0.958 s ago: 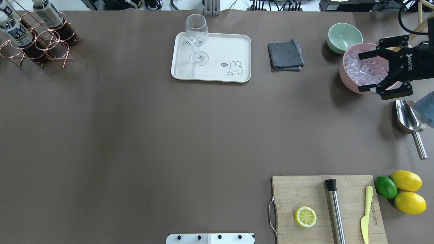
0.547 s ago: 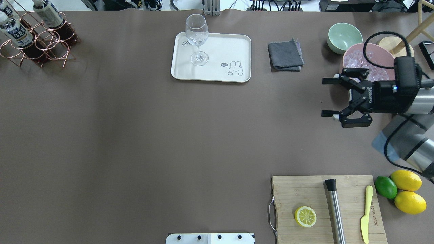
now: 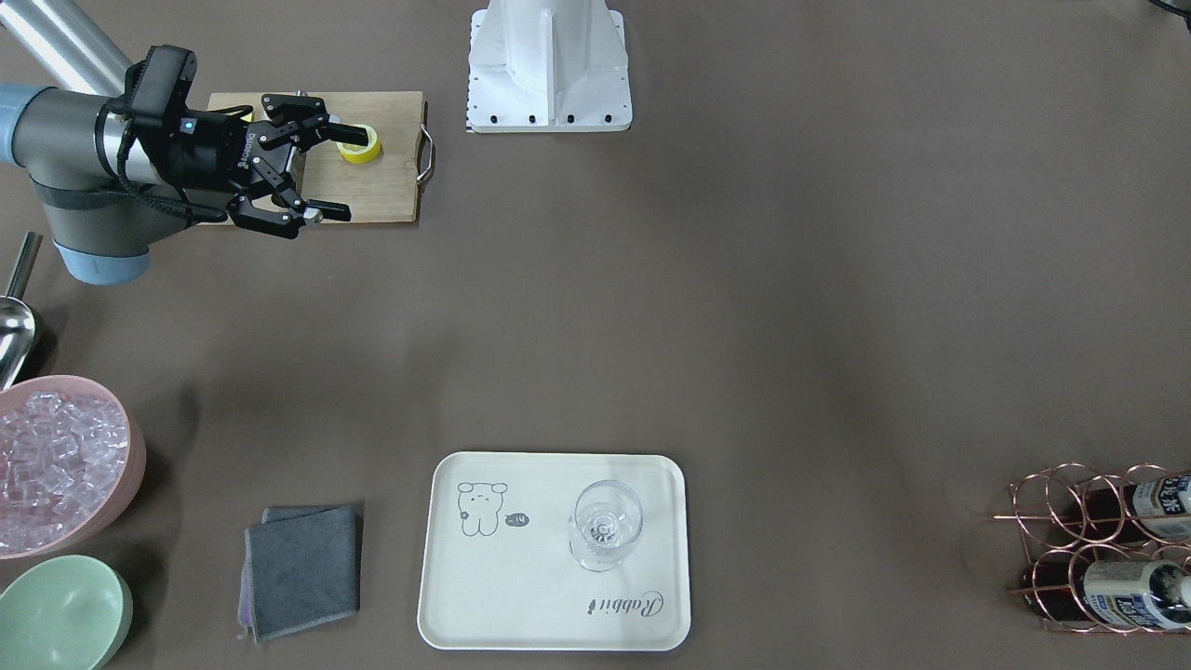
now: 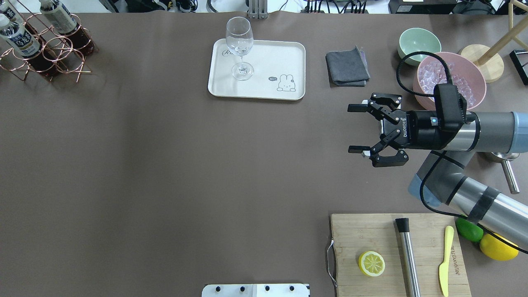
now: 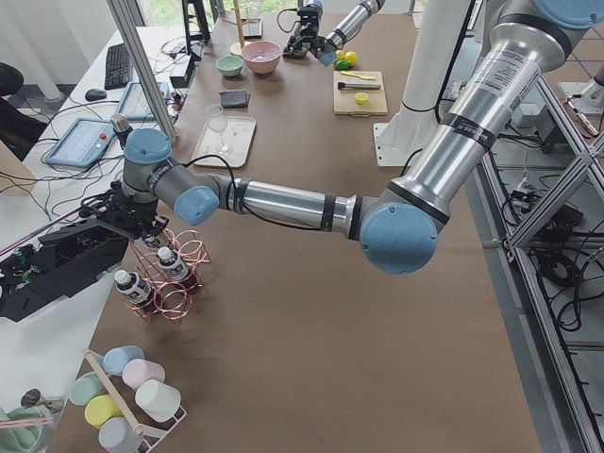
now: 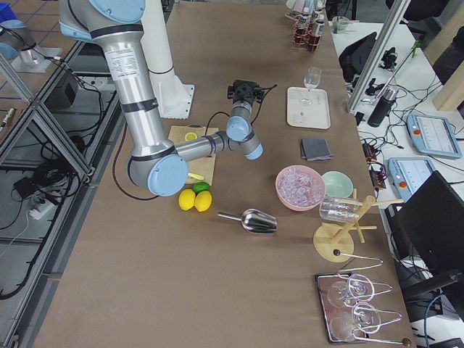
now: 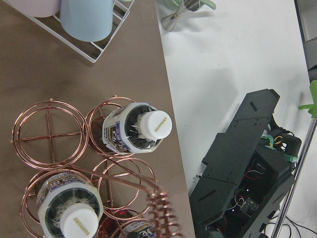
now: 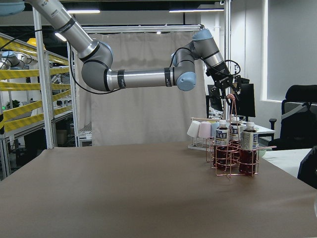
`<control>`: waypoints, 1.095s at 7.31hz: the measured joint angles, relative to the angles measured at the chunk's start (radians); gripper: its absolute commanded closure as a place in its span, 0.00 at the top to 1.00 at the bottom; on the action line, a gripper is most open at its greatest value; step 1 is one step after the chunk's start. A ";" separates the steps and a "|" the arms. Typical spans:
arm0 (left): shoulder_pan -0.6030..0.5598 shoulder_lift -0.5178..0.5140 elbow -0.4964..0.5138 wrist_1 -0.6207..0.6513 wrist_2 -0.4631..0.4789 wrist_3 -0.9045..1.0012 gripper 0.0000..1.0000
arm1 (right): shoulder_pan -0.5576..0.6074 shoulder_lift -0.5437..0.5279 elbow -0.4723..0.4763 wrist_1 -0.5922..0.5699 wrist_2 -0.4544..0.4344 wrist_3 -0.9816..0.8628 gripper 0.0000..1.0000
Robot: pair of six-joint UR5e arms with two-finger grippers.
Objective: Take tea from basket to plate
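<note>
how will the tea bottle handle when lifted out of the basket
The tea looks full of dark liquid, so likely heavy for its size. Smooth round plastic may slip when gripped. Seated in a basket ring, it could snag unless lifted straight.

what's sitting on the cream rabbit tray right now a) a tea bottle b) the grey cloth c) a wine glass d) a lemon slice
C: an empty wine glass stands on the tray, while the tea bottles sit in the wire basket.
</note>
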 measured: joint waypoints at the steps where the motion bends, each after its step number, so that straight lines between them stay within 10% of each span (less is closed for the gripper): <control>1: -0.004 0.001 -0.006 -0.003 0.000 -0.004 0.00 | -0.017 0.014 -0.012 -0.002 -0.001 -0.046 1.00; 5: -0.050 0.023 -0.167 0.122 -0.036 0.003 0.00 | -0.056 0.026 -0.024 -0.009 -0.009 -0.081 1.00; 8: 0.049 0.040 -0.643 0.588 0.032 -0.087 0.00 | -0.054 0.016 -0.019 -0.004 -0.008 -0.078 1.00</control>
